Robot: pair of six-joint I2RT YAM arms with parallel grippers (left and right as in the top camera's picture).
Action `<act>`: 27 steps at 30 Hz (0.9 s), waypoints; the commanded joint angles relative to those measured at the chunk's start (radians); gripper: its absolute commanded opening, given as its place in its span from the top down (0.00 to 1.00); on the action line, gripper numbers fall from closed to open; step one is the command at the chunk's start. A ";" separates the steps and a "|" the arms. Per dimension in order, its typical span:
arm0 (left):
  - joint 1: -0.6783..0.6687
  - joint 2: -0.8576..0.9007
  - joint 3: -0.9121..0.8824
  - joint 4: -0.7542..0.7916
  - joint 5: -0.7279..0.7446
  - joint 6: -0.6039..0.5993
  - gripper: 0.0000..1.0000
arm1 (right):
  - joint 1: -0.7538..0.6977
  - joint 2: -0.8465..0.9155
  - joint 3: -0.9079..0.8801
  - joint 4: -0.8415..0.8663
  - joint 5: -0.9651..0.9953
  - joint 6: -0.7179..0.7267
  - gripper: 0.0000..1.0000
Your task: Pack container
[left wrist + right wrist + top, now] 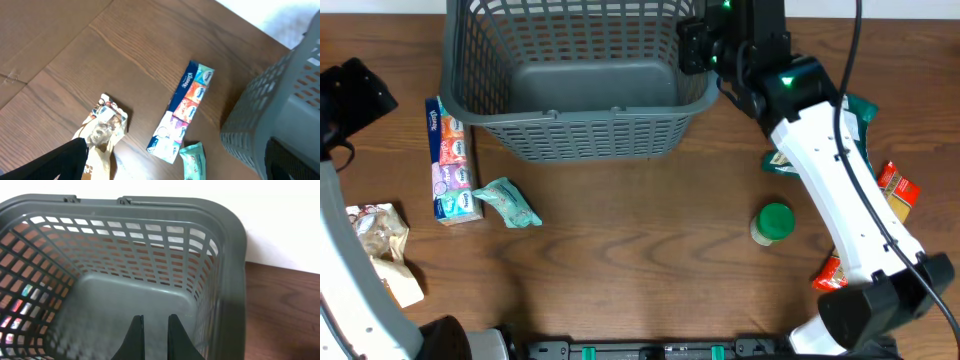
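The container (590,135) is a large dark grey slotted basket at the back centre of the table, and its solid base shows nothing inside. My right gripper (695,45) hangs over the basket's right rim. In the right wrist view it (155,316) points down into the container (227,255), slightly open with nothing in it. My left gripper (355,95) is at the far left, high above the table. It (176,145) stands wide open and holds nothing, above a tissue pack (182,110) beside the container (280,105).
Left of the basket lie the tissue pack (450,160), a teal packet (510,203) and a beige snack bag (380,245). On the right stand a green-lidded jar (773,222), red packets (898,188) and a teal packet (863,108) partly under the right arm.
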 commanded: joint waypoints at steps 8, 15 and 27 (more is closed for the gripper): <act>0.006 0.058 0.003 -0.003 -0.010 -0.018 0.05 | -0.051 0.130 0.017 -0.004 -0.018 -0.025 0.99; 0.006 0.059 0.003 0.001 -0.010 -0.017 0.05 | -0.051 0.130 0.017 -0.008 -0.010 -0.039 0.99; 0.006 0.059 0.003 0.001 -0.010 -0.016 0.05 | -0.051 0.130 0.017 -0.065 0.152 0.003 0.99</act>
